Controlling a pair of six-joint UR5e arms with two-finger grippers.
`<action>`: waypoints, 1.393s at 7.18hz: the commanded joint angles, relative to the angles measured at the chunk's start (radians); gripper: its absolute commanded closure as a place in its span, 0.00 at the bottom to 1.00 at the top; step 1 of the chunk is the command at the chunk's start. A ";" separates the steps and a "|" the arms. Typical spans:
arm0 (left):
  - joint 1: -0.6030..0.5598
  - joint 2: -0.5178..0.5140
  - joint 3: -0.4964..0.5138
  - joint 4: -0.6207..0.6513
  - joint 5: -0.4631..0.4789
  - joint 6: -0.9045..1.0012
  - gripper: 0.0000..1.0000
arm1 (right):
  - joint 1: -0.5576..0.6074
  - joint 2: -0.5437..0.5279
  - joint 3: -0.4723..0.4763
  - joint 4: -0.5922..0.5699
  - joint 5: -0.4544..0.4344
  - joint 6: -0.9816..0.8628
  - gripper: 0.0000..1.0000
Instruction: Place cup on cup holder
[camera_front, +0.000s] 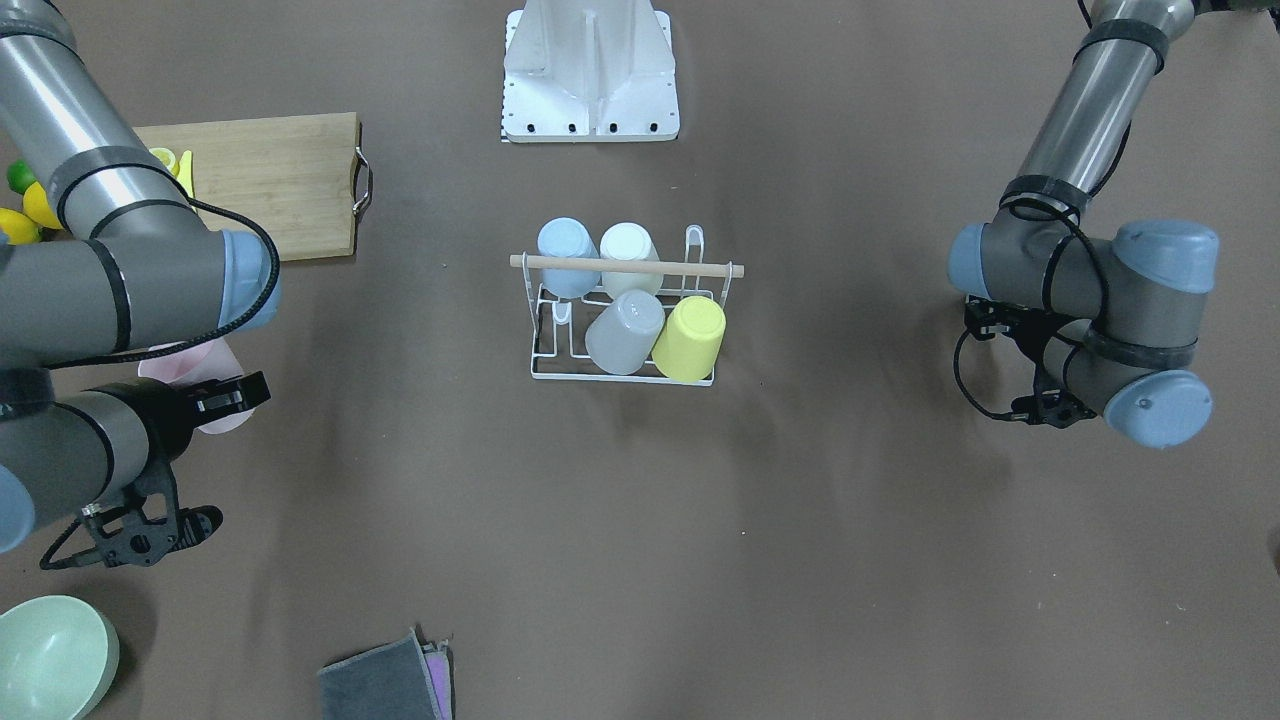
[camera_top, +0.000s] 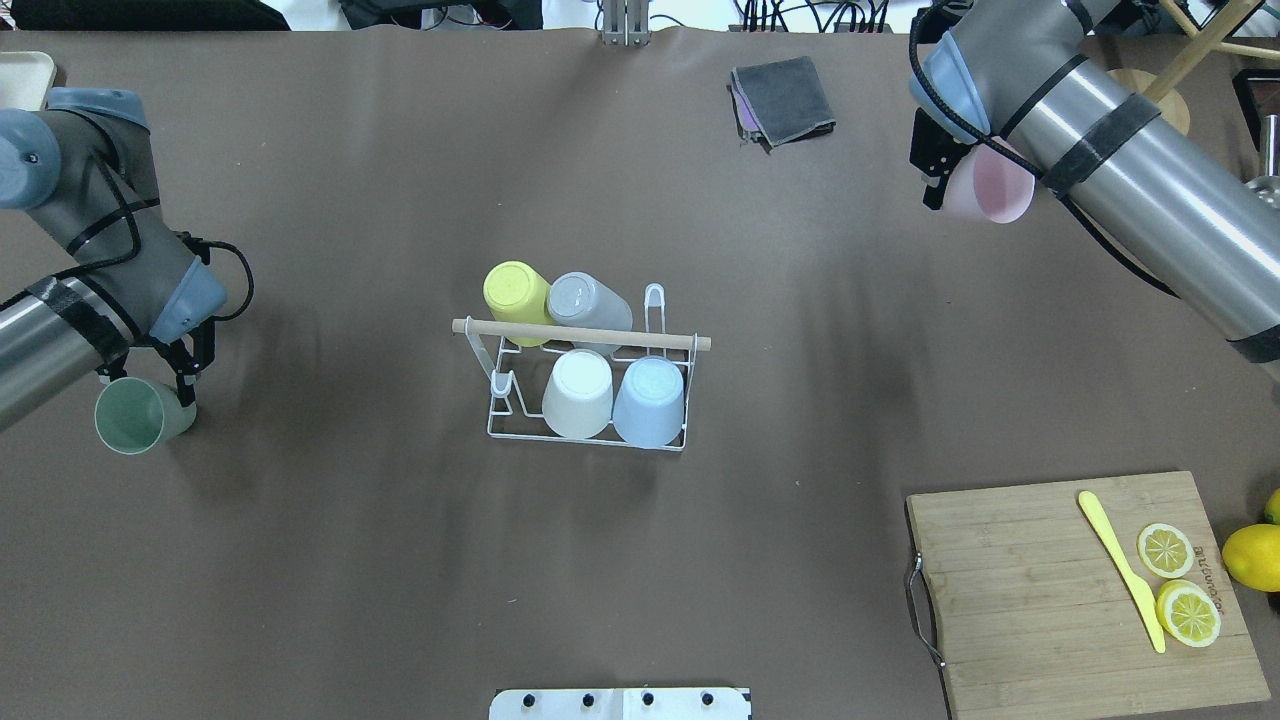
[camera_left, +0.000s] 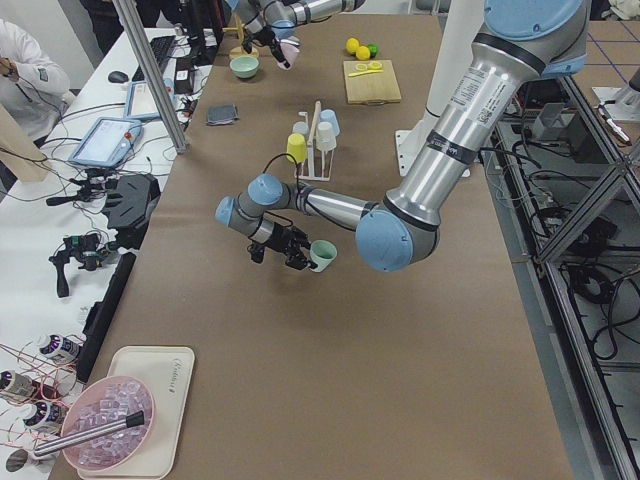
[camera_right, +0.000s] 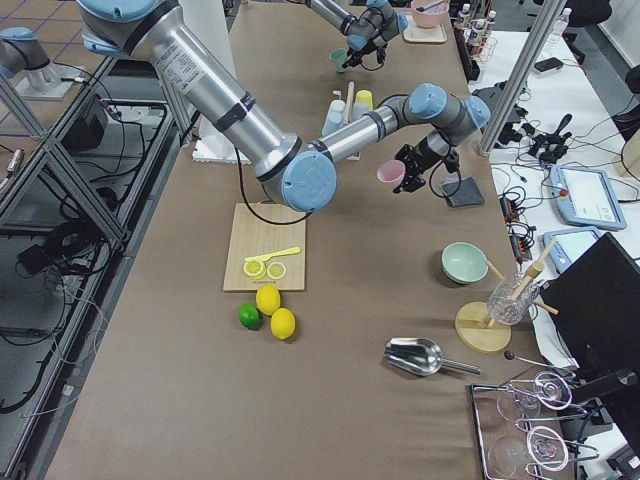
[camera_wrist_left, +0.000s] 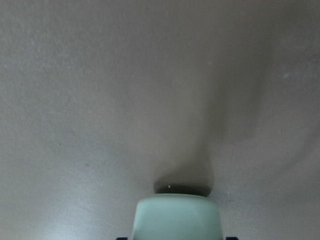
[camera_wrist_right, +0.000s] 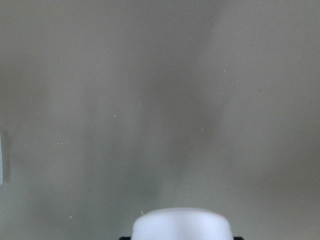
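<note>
The white wire cup holder (camera_top: 500, 395) with a wooden rod handle stands mid-table and also shows in the front view (camera_front: 545, 345). It carries a yellow cup (camera_top: 515, 290), a grey cup (camera_top: 588, 300), a white cup (camera_top: 578, 395) and a blue cup (camera_top: 649, 402). My left gripper (camera_top: 183, 388) is shut on a green cup (camera_top: 138, 416), held on its side low over the table at the far left. My right gripper (camera_top: 940, 178) is shut on a pink cup (camera_top: 990, 186), held above the table at the far right back. Each wrist view shows only its cup's edge (camera_wrist_left: 177, 217) (camera_wrist_right: 181, 224) over bare table.
A wooden cutting board (camera_top: 1040, 600) with lemon slices (camera_top: 1165, 550) and a yellow knife (camera_top: 1120, 565) lies front right, with a whole lemon (camera_top: 1252, 557) beside it. A folded grey cloth (camera_top: 785, 100) lies at the back. A green bowl (camera_front: 50, 655) sits near the operators' edge.
</note>
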 joint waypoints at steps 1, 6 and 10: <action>0.000 -0.001 0.003 0.008 -0.005 0.000 1.00 | 0.017 0.003 0.052 0.281 -0.050 0.152 1.00; -0.004 0.002 0.038 -0.080 -0.002 0.003 1.00 | -0.025 0.002 0.077 1.025 -0.252 0.453 1.00; -0.041 -0.004 0.044 -0.107 0.005 0.001 1.00 | -0.191 -0.111 0.146 1.583 -0.550 0.616 1.00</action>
